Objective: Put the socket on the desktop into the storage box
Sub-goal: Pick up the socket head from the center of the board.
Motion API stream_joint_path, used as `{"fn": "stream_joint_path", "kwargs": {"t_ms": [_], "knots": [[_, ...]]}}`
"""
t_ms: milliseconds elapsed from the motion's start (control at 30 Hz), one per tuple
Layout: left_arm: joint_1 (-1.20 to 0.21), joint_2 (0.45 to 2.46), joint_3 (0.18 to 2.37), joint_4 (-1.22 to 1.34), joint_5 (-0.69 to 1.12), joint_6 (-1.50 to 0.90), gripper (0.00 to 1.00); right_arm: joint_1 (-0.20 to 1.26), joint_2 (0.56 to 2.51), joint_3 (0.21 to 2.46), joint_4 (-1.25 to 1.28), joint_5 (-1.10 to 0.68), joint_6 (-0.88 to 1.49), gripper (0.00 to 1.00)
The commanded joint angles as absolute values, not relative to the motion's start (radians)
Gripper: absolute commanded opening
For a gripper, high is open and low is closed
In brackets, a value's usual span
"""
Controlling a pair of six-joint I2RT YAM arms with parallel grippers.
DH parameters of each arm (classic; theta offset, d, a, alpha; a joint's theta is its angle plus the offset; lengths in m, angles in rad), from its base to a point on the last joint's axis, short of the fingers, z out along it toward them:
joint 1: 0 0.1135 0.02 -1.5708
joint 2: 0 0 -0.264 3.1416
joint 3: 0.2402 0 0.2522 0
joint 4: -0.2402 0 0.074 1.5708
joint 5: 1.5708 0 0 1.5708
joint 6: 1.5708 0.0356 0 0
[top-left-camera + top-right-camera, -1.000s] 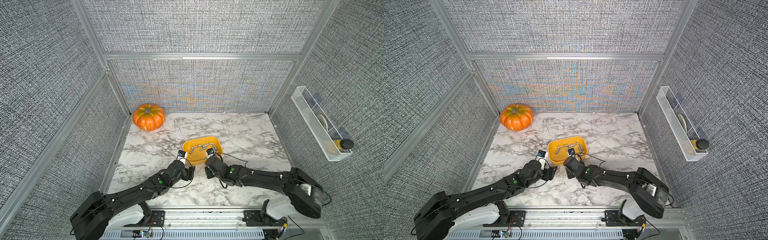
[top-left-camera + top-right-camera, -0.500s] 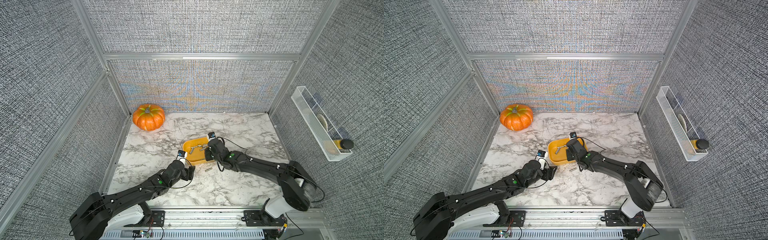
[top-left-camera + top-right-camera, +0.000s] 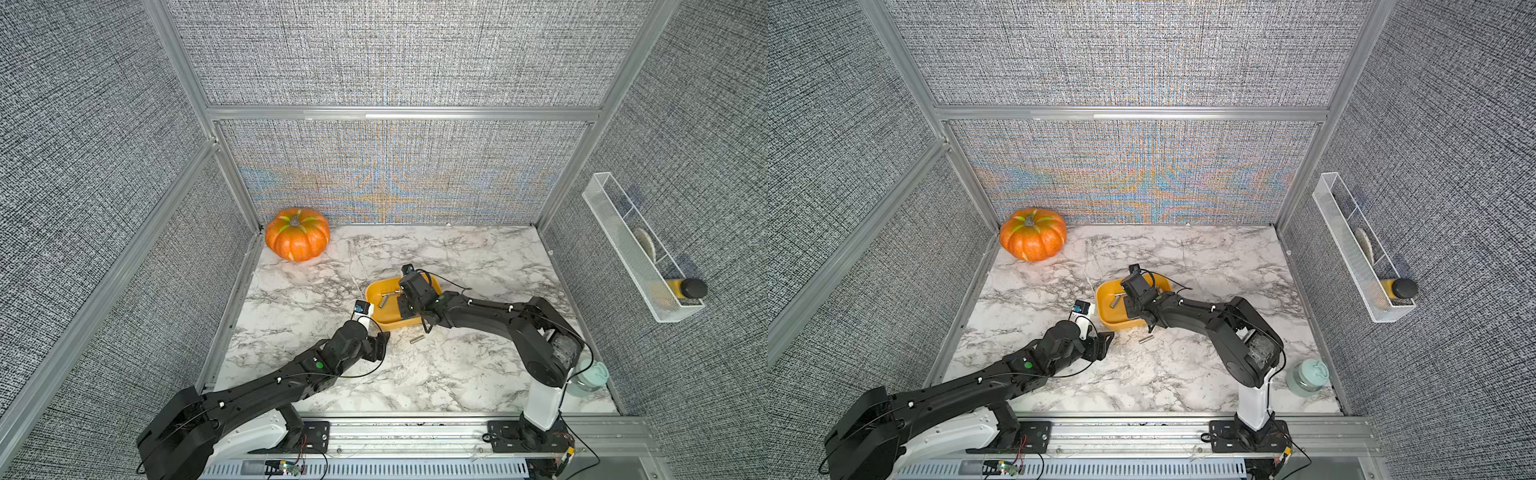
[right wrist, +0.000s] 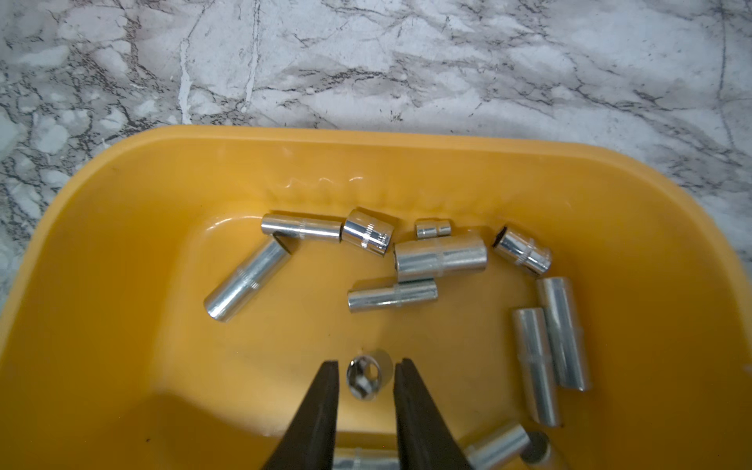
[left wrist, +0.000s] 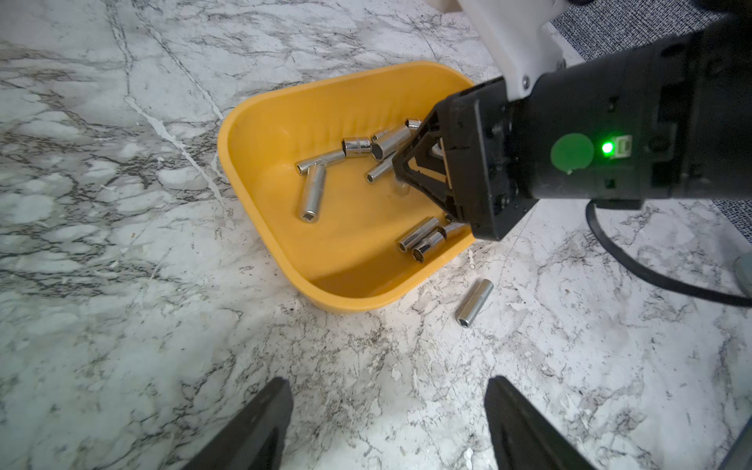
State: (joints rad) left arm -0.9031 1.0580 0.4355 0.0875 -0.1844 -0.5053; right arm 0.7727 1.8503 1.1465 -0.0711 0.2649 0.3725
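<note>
Left gripper, lower centre in both top views: its black fingers are standing wide apart above the white, grey-veined marble desktop, carrying nothing.

Just beyond it, one long chrome steel socket is lying on its side on the marble. It is just beside the near wall of the shallow yellow-orange plastic storage box, not touching it. Judgement: this looks like the only piece outside the box.

Farther, mid-frame: the right gripper is hanging inside the box with its jaws slightly parted. A short chrome socket is sitting loose between the fingers, with yellow showing on either side. A scatter of other chrome sockets is lying around it.

Risks, as I am reading them:
- On lifting out, a finger may clip the short socket and flick it over the low rim.
- The right arm's black cable is draping across the box and may drag this light tray.
- The outside socket is round and slick, so an off-centre pinch may send it rolling.
- Both arms are crowding that spot and may collide.

Far upper left: an orange plastic pumpkin is sitting well apart.
</note>
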Motion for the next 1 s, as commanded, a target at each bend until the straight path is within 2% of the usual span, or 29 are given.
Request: {"fn": "stream_joint_path", "kwargs": {"t_ms": [0,67,300,500,567,667,800,967], "knots": [[-0.904,1.054,0.433,0.103,-0.195,-0.504,0.8,0.774,1.811,1.126,-0.077,0.251,0.384,0.4],[-0.904,1.057,0.431,0.104,-0.198,-0.507,0.8,0.782,1.766,1.097,-0.079,0.251,0.392,0.45],[-0.904,1.053,0.428,0.109,-0.197,-0.506,0.8,0.912,1.494,0.877,-0.131,0.364,0.491,0.47],[-0.904,1.058,0.429,0.114,-0.196,-0.506,0.8,1.063,1.337,0.667,-0.117,0.407,0.665,0.63],[-0.904,1.061,0.431,0.114,-0.195,-0.508,0.8,1.081,1.338,0.626,-0.086,0.421,0.696,0.7],[-0.904,1.061,0.431,0.115,-0.192,-0.508,0.8,1.08,1.378,0.618,-0.05,0.425,0.708,0.76],[-0.904,1.058,0.428,0.115,-0.197,-0.507,0.8,1.073,1.464,0.646,-0.011,0.421,0.684,0.8],[-0.904,1.051,0.425,0.112,-0.202,-0.506,0.8,1.051,1.547,0.675,0.018,0.419,0.667,0.8]]}}
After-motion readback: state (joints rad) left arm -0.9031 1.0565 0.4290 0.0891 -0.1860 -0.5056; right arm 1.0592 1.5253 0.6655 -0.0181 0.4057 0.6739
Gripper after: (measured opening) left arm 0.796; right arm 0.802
